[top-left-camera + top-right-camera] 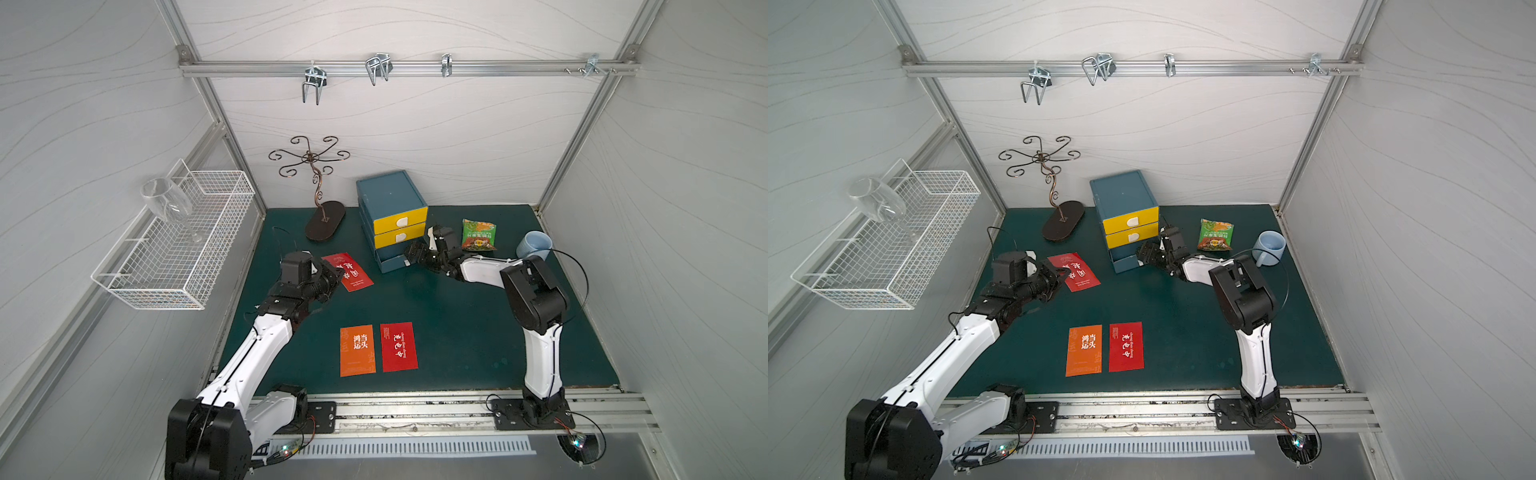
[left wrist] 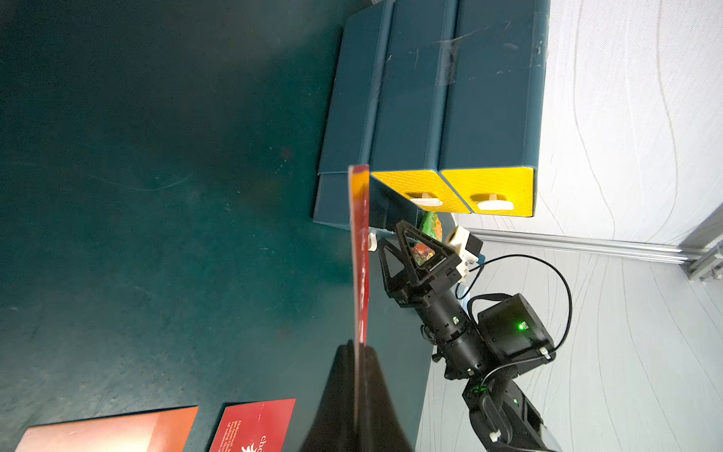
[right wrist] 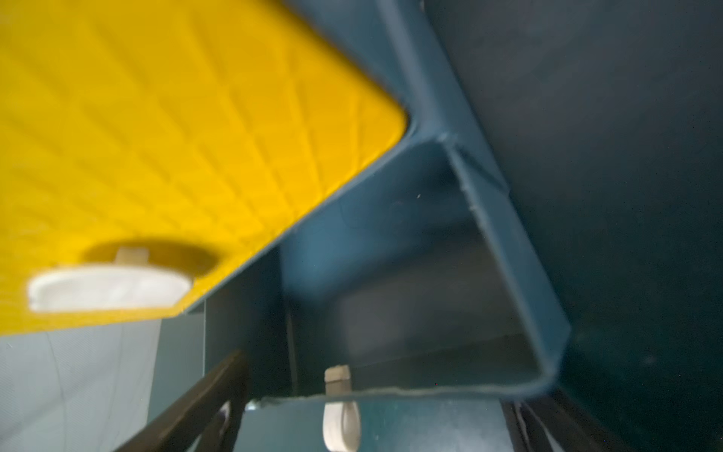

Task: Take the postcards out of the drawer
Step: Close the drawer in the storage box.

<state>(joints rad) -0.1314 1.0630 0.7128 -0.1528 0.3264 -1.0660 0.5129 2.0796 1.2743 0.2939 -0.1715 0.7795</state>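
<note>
My left gripper [image 1: 337,276] is shut on a red postcard [image 1: 352,272], left of the drawer unit; the left wrist view shows this card [image 2: 360,254] edge-on between my shut fingers [image 2: 340,391]. An orange postcard [image 1: 357,350] and a second red postcard [image 1: 398,347] lie flat side by side on the green mat near the front. The blue drawer unit [image 1: 390,195] has two shut yellow drawers; its bottom drawer [image 1: 392,262] is pulled out. My right gripper [image 3: 371,399] stands open at that drawer's front, one finger on each side of its white handle [image 3: 341,415]. What shows of the drawer's inside [image 3: 430,313] looks empty.
A green snack packet [image 1: 479,235] and a blue cup [image 1: 534,245] lie right of the drawer unit. A curled wire stand [image 1: 320,195] stands at the back left. A white wire basket [image 1: 178,249] with a wine glass [image 1: 166,203] hangs on the left wall.
</note>
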